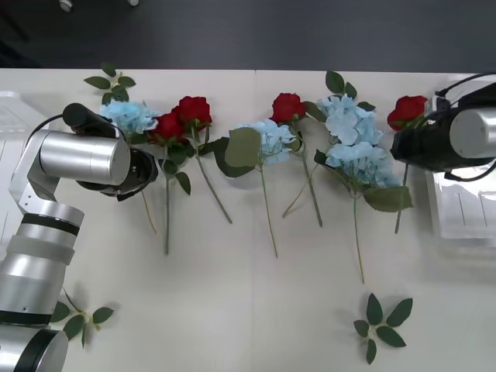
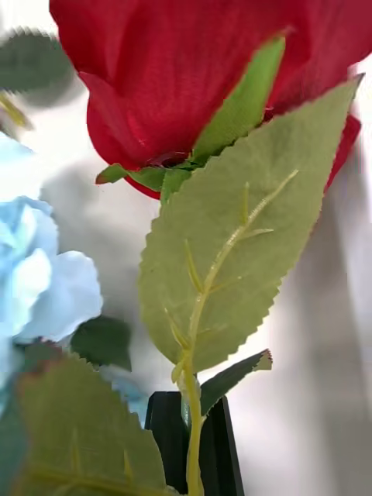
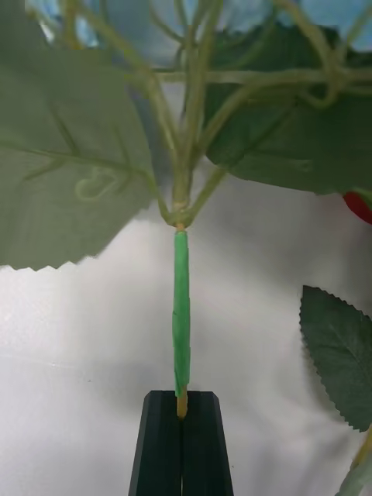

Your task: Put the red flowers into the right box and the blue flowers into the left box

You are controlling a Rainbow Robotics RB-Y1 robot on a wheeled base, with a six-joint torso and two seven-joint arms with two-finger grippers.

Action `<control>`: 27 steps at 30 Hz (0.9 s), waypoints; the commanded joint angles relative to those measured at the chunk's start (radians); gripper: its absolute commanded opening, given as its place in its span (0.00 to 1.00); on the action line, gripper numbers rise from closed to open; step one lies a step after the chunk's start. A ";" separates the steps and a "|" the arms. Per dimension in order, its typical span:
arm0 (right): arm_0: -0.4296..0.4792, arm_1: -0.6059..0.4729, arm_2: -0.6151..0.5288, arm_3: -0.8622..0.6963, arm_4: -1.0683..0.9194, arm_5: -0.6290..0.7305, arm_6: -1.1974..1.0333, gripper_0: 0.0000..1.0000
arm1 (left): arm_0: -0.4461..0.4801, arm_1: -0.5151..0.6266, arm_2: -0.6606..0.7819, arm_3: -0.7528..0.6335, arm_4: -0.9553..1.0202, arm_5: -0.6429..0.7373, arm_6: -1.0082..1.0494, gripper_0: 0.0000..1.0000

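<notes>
The left arm bends in from the table's left side, its silver forearm lying across the leftmost flowers. The left gripper [image 3: 182, 442] is pinched tight on the thin green stem of a blue flower [image 1: 130, 116], black flat-faced fingers [image 3: 159, 446] pressed together around it, with broad matte leaves fanning out above.

The right arm reaches in level from the right edge. The right gripper [image 2: 190, 442] clamps the stem of a red rose [image 1: 407, 110], the rightmost one, just beside the right box [image 1: 465, 213]. Its black fingers [image 2: 164, 434] meet at the stem below a serrated, veined leaf and smooth, deep-red petals.

The other roses [image 1: 287, 106] and pale, ruffled blue clusters [image 1: 353, 124] lie in a row across the white table [image 1: 232, 310], stems pointing toward the robot. The ribbed white left box [image 1: 15, 108] sits at the far left edge. Loose leaf sprigs [image 1: 381, 324] lie nearer the robot.
</notes>
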 commanded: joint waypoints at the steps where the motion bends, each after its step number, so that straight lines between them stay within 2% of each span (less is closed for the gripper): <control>1: -0.037 -0.013 -0.071 -0.112 -0.017 0.106 0.047 0.00 | -0.023 -0.009 0.007 -0.019 -0.007 -0.009 0.029 0.00; 5: -0.037 -0.013 -0.143 -0.197 -0.023 0.223 0.054 0.00 | -0.018 -0.005 0.030 -0.073 0.003 0.019 0.026 0.00; 9: -0.023 -0.013 -0.221 -0.301 -0.029 0.330 0.057 0.00 | 0.009 0.034 0.036 -0.206 0.034 0.090 0.021 0.00; 13: 0.015 -0.015 -0.308 -0.385 -0.020 0.396 0.073 0.00 | 0.075 0.109 0.036 -0.378 0.100 0.142 0.015 0.00; 17: 0.067 -0.052 -0.376 -0.413 -0.014 0.383 0.174 0.00 | 0.134 0.187 0.064 -0.517 0.164 0.195 0.009 0.00; 21: 0.109 -0.113 -0.388 -0.376 -0.017 0.326 0.303 0.00 | 0.187 0.242 0.150 -0.608 0.237 0.240 0.003 0.00; 27: 0.162 -0.176 -0.399 -0.284 0.003 0.225 0.467 0.00 | 0.282 0.256 0.378 -0.683 0.336 0.240 -0.055 0.00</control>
